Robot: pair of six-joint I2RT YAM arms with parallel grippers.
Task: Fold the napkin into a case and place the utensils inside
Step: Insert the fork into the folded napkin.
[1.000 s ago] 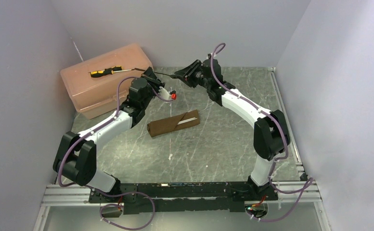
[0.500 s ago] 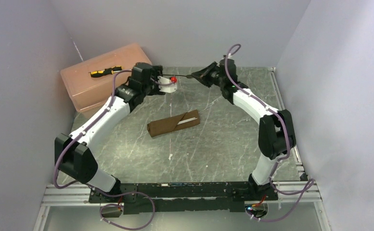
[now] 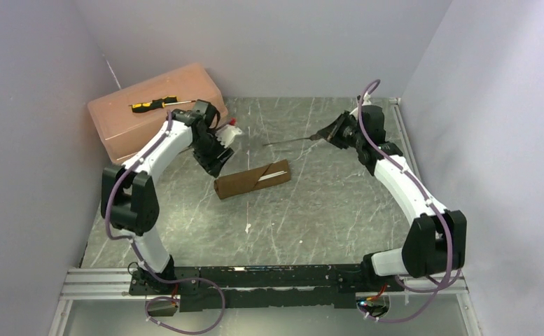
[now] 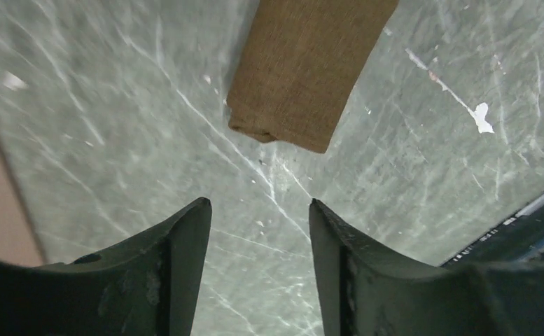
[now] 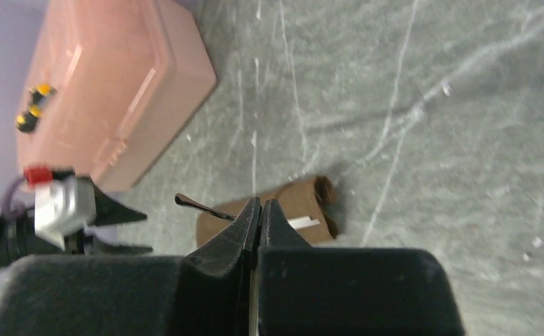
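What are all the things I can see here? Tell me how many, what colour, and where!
case: one, dark brown cloth, folded, middle of the table.
utensil in the case: one showing, pale silvery, poking from its right end.
held utensil: one, thin and dark, above the table's far side.
box: one, pink, far left corner.
screwdriver: one, yellow and black, on the box.
table: one, grey marbled.
left gripper: one, black, open, empty, near the case's left end.
right gripper: one, black, shut on the held utensil.
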